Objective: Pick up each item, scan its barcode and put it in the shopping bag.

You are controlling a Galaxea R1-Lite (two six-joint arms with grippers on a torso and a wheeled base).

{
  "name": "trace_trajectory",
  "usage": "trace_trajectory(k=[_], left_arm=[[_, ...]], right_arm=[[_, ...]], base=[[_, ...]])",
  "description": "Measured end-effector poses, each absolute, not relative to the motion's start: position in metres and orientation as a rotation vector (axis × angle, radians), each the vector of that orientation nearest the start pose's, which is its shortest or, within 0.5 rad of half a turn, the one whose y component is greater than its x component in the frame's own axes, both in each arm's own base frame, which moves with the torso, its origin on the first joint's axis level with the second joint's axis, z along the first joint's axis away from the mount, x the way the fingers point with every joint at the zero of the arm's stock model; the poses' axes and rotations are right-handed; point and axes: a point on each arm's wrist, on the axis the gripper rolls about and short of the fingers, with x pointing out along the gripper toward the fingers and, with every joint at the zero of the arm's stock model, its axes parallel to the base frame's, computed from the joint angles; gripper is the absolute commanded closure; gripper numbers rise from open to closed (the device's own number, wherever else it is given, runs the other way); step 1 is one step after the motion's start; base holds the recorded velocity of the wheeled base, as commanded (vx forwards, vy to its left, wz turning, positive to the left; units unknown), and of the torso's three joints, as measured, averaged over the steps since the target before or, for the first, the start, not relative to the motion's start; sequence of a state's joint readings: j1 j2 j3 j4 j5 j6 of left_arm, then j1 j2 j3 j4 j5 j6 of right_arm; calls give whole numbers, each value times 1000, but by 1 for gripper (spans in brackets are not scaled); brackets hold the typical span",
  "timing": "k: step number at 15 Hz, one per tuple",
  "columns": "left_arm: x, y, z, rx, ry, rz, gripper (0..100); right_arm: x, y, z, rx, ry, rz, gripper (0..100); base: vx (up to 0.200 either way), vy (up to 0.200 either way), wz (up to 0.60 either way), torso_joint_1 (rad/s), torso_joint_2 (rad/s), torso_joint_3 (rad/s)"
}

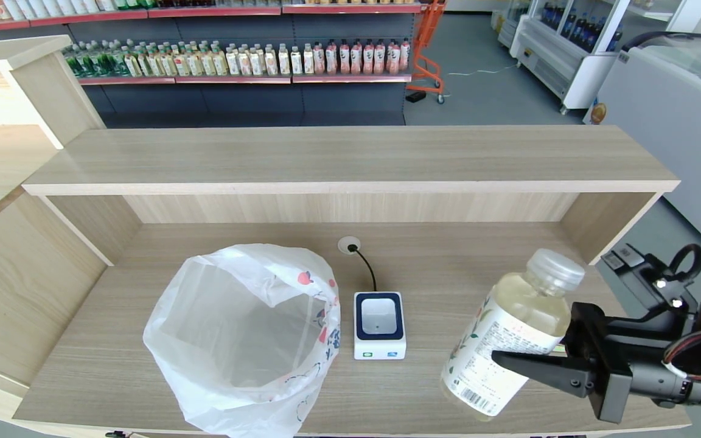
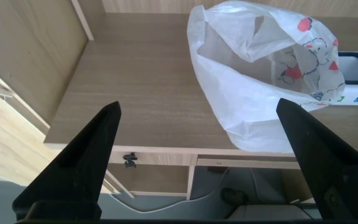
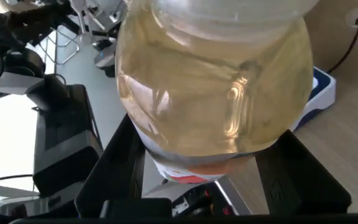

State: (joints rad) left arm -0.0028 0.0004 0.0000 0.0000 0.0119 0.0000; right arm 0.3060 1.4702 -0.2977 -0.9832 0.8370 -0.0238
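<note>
— One bottle (image 1: 518,310): where is it sitting?
— Tilted between the fingers of the right gripper (image 1: 509,350), which are pinching its label. Fingers of the left gripper (image 2: 197,168) are hanging spread, shopping bag (image 2: 241,118) lying just beyond them.

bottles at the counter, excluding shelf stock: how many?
1: the bottle in the right end effector, above the counter right of the scanner. Folds of the bag could hide one.

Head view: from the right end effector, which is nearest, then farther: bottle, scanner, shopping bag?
1. Bottle, held in the right end effector.
2. Scanner, in the middle, to the left.
3. Shopping bag, farthest left.
</note>
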Motion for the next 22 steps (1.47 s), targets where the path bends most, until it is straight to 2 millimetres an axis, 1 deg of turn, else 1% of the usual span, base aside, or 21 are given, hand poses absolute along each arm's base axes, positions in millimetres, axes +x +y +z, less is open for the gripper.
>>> trace_trajectory(k=[3,5,7,9,11,12,15,19,22], left_arm=[[-23,0,75,0,0,9,0],[-23,0,75,0,0,8,0],[-23,0,75,0,0,9,0],[-23,0,75,0,0,9,0],[-23,0,75,0,0,9,0],[-23,0,75,0,0,9,0],[-23,0,75,0,0,8,0],[-23,0,75,7,0,8,0],[-23,0,75,4,0,10,0]], right_arm=[[189,56,153,-152,87,909,100],[187,47,156,-298,50,762,100],[183,41,161,-449,-6,684,100],[181,36,165,-665,-79,624,100],[180,31,169,-827,-120,537,100],[179,31,170,-883,-140,526,100],[176,30,173,-916,-172,529,100],[169,29,175,-898,-181,522,100],[161,28,172,-870,-169,523,100]], base=[[0,0,0,0,0,0],[0,0,0,0,0,0],[0,0,0,0,0,0],[0,0,0,0,0,0],[0,0,0,0,0,0],[0,0,0,0,0,0],[0,0,0,0,0,0],[0,0,0,0,0,0],[0,200,0,2,-1,4]])
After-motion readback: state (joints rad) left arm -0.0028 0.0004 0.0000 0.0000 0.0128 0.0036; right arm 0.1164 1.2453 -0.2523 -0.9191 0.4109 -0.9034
